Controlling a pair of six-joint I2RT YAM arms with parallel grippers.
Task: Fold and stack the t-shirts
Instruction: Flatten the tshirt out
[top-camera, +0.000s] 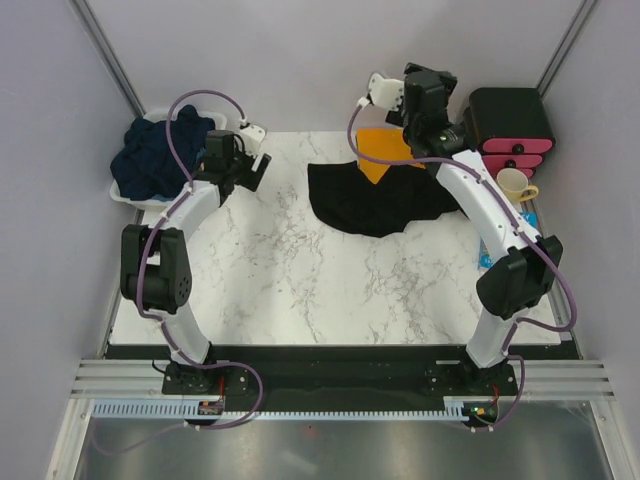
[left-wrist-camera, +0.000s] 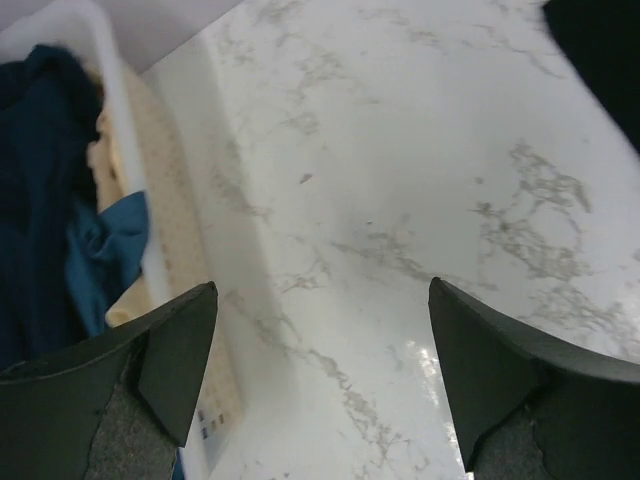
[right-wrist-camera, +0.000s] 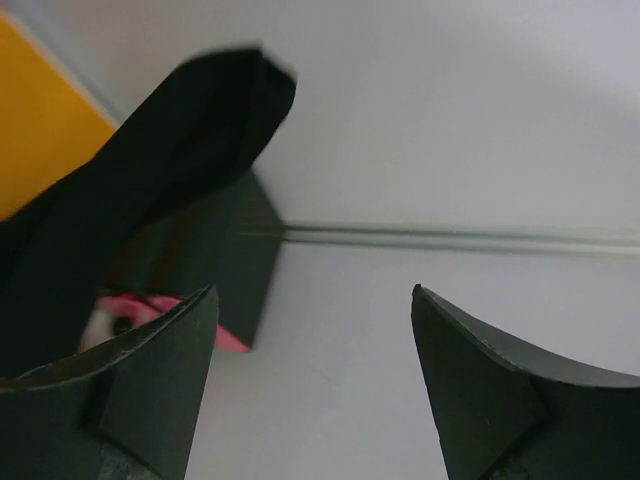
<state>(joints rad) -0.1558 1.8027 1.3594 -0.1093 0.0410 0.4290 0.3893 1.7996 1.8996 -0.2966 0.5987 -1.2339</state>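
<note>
Black cloth, the t-shirt, lay rumpled upper right of centre while the right gripper and left gripper stood wide open, seemingly empty though a blurred black fold hung beside the right; flattening looked unfinished, needing fresh edge grips.

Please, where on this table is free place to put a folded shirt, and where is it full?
Freest: the near half of the white marble tabletop, from its near edge up to the crumpled black t-shirt. Also a far strip between the left hand and that shirt. Crowded: the far right corner, with orange flat sheet, pale yellow mug, black-and-pink drawer box.
</note>
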